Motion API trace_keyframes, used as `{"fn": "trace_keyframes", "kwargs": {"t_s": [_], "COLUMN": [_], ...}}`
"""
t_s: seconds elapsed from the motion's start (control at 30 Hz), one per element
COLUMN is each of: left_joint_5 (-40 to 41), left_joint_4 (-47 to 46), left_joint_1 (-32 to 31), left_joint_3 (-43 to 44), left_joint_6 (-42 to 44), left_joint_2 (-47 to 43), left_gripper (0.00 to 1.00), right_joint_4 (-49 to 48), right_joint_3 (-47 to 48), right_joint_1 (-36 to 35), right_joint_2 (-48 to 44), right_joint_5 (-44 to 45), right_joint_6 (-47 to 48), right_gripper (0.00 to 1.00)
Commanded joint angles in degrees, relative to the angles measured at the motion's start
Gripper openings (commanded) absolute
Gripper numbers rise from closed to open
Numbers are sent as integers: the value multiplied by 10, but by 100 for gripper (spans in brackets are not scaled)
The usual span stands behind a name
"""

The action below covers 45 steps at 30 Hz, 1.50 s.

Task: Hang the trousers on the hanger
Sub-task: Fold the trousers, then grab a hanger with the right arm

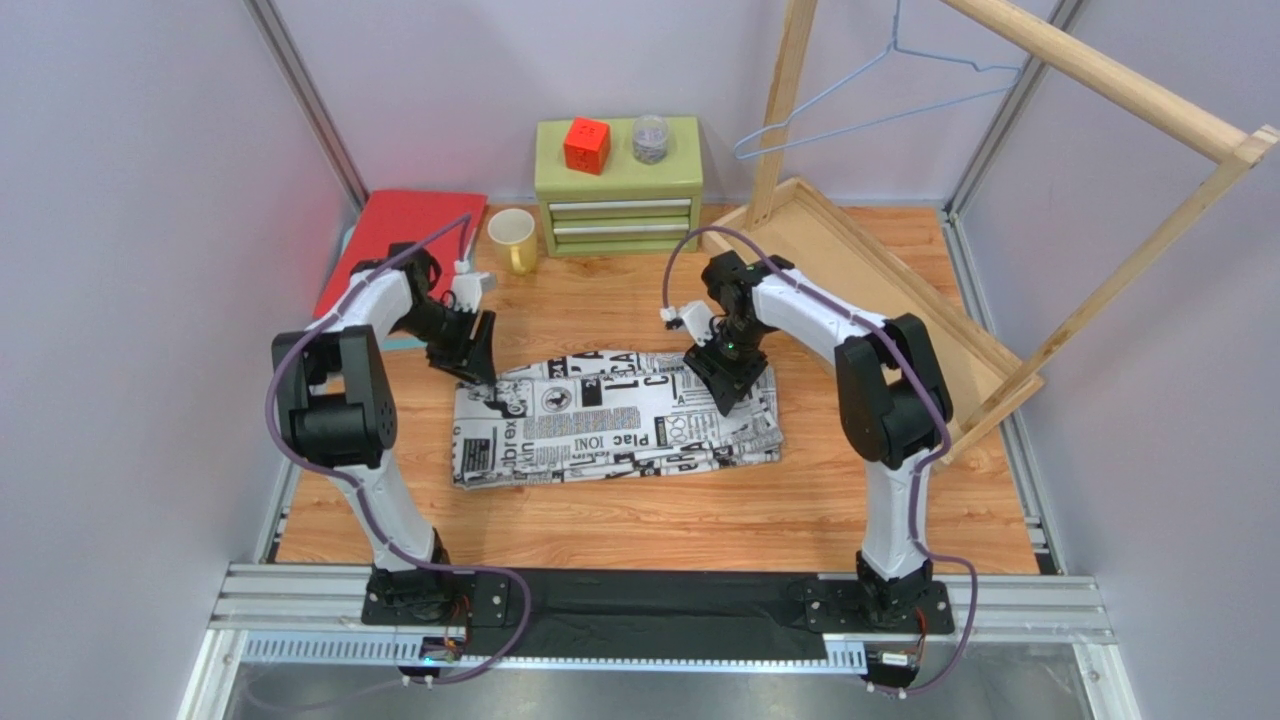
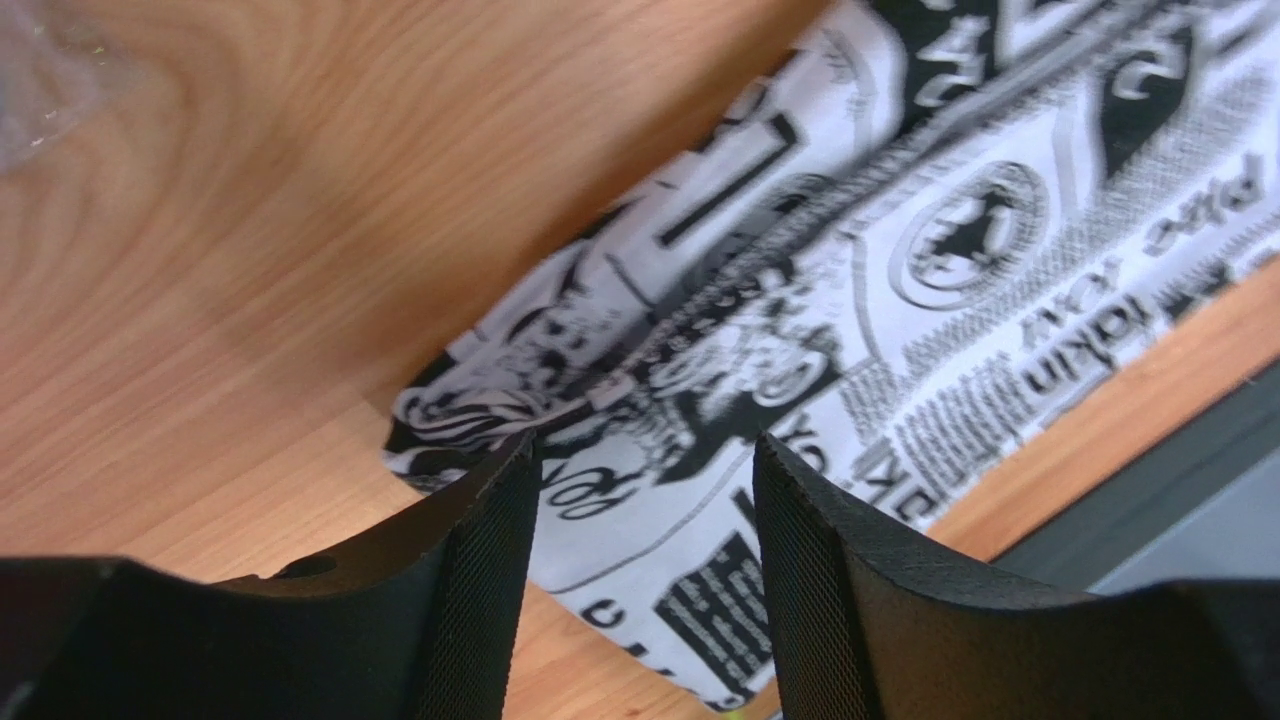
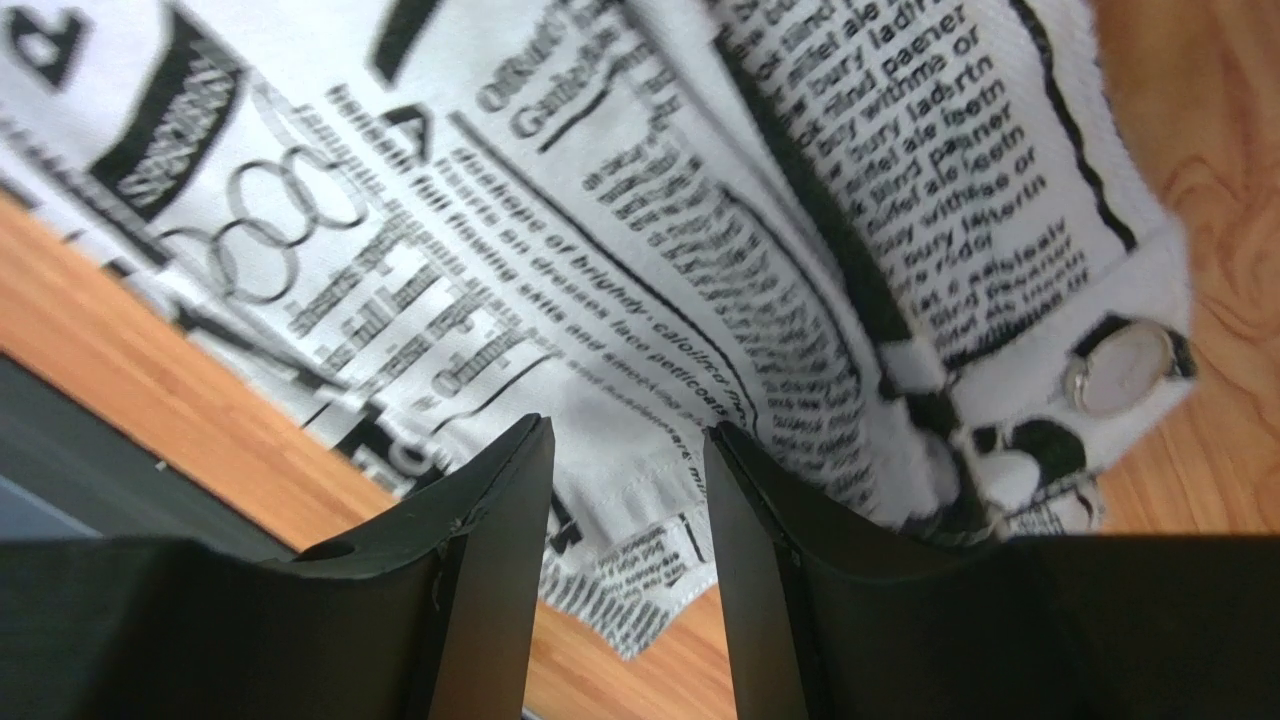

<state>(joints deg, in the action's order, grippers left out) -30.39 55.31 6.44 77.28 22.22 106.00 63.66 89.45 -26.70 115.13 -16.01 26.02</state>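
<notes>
The trousers (image 1: 616, 420), white cloth with black newspaper print, lie folded flat on the wooden table. My left gripper (image 1: 469, 365) hangs open just over their far left corner; the left wrist view shows the cloth (image 2: 932, 270) between and beyond the parted fingers (image 2: 489, 585). My right gripper (image 1: 729, 383) is open over the far right part of the cloth; the right wrist view shows the print (image 3: 631, 225) and a metal button (image 3: 1120, 368). The pale blue wire hanger (image 1: 887, 90) hangs on the wooden rack at the far right.
A light wooden rack frame (image 1: 962, 255) leans over the right side of the table. A green drawer box (image 1: 618, 183) stands at the back, with a red cube (image 1: 586, 144) and a jar (image 1: 649, 138) on top. A yellow mug (image 1: 514, 237) and a red board (image 1: 403, 233) are at the back left.
</notes>
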Motion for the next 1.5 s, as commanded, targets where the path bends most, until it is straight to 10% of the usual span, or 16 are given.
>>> {"fn": "trace_keyframes", "kwargs": {"t_s": [0.0, 0.2, 0.4, 0.67, 0.77, 0.9, 1.47], "left_joint_5": [105, 138, 28, 2, 37, 63, 48], "left_joint_4": [-54, -62, -56, -130, -194, -261, -344], "left_joint_1": [-1, 9, 15, 16, 15, 15, 15], "left_joint_3": [-19, -48, -20, 31, 19, 17, -34], "left_joint_6": [-37, -35, -38, -168, -242, -304, -416], "left_joint_2": [16, -19, -195, -365, -404, -436, -473], "left_gripper": [56, 53, 86, 100, 100, 100, 100], "right_joint_4": [-57, -63, -64, -218, -305, -371, -575], "right_joint_3": [-37, -34, -29, -42, -50, -15, 123], "right_joint_1": [11, 12, 21, 66, 77, 86, 159], "right_joint_2": [43, -11, -203, -457, -500, -480, -263], "right_joint_5": [55, 33, -48, -15, 97, 227, 318], "right_joint_6": [9, 15, -11, -282, -383, -472, -634], "right_gripper": [46, 47, 56, 100, 100, 84, 79]}}
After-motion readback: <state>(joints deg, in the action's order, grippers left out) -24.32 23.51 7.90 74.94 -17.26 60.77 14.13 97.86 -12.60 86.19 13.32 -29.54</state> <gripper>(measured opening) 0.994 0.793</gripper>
